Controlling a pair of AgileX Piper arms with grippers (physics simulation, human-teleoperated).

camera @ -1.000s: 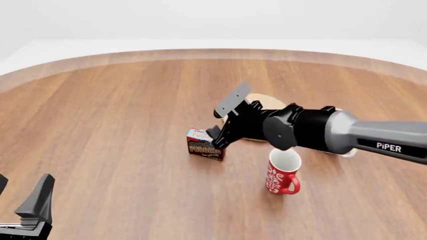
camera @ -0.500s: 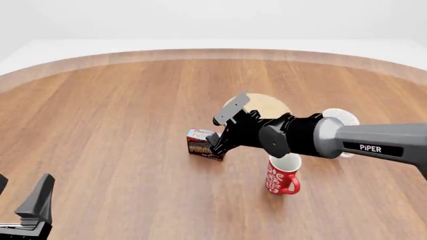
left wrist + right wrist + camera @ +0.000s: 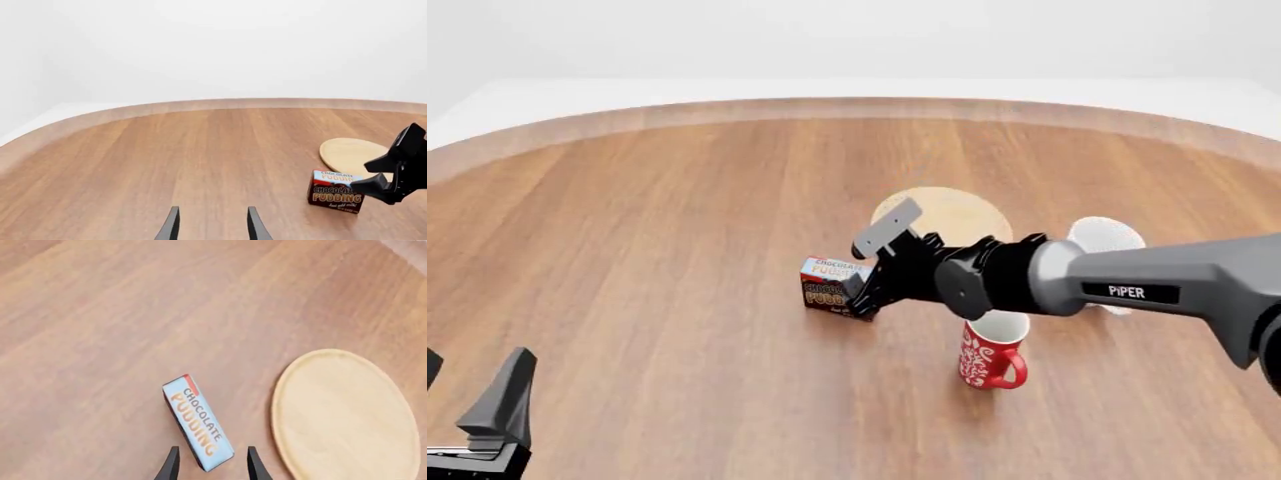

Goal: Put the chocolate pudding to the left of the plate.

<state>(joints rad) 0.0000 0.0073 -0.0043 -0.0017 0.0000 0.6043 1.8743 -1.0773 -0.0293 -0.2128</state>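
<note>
- The pudding stands on the worktop, near the plate on its left-front side but apart from it.
- The right claw hangs just over the box, fingers apart; in the right wrist view the box's near end lies between the fingertips.
- The box top's long axis runs slantwise to the finger line.
- The left claw sits well off, fingers apart, so I judge the right arm the one to grasp.
</note>
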